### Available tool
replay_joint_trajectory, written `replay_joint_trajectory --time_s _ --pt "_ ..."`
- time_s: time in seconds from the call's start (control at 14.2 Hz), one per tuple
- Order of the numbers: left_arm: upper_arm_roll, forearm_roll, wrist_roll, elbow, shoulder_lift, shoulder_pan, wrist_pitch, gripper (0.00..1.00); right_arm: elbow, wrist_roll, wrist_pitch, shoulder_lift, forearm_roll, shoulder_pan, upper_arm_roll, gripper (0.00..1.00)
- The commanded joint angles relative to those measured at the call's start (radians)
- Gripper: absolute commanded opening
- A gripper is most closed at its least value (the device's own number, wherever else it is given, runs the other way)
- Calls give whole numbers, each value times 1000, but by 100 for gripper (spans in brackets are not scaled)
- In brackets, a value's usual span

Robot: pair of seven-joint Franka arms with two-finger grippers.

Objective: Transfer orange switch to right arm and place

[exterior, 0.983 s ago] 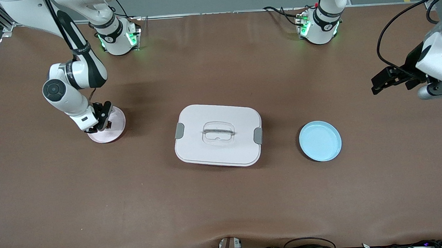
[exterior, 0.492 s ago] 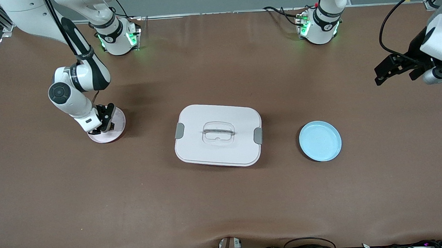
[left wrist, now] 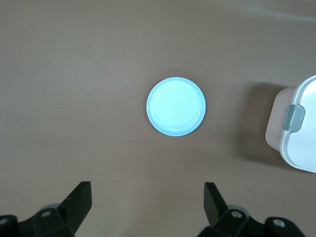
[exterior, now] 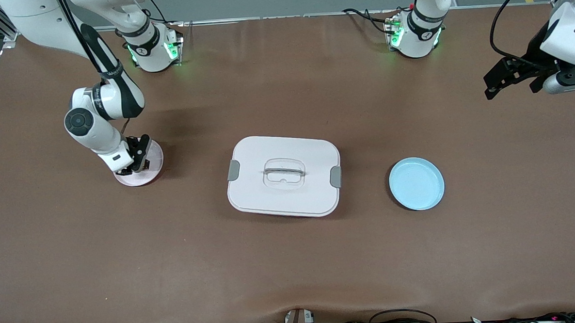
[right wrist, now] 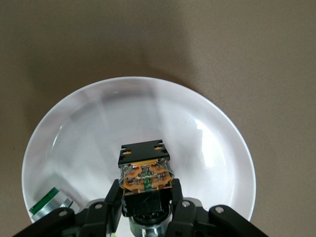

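Item: small black block-shaped orange switch (right wrist: 144, 170), pinched in your right end effector (right wrist: 147, 197) over the pale pink round plate (exterior: 152, 160). Left end effector (left wrist: 148, 203): wide open, empty, waiting above the tabletop (exterior: 291, 258). Risk: early release may bounce it onto the green-and-white part (right wrist: 47, 202).

No text, label, brand, number or sign can be read on anything here.

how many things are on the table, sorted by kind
plates: 2, a white plate and a blue plate
lidded boxes: 1, the white box
small parts: 2, the orange switch and a green-and-white part
total: 5
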Motion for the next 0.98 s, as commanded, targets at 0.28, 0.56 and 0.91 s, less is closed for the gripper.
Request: replay_joint_trajectory --time_s 0.28,0.56,0.91 --pt "83 -17 81 -4 -21 -13 -46 100 14 16 5 -7 -33 7 -3 100" --pt "97 -18 88 -1 -21 -17 -48 100 52 8 -24 -7 -48 -3 -3 100" --pt "85 -31 83 13 -16 -19 -83 100 113 6 -73 -1 -68 -12 -3 100"
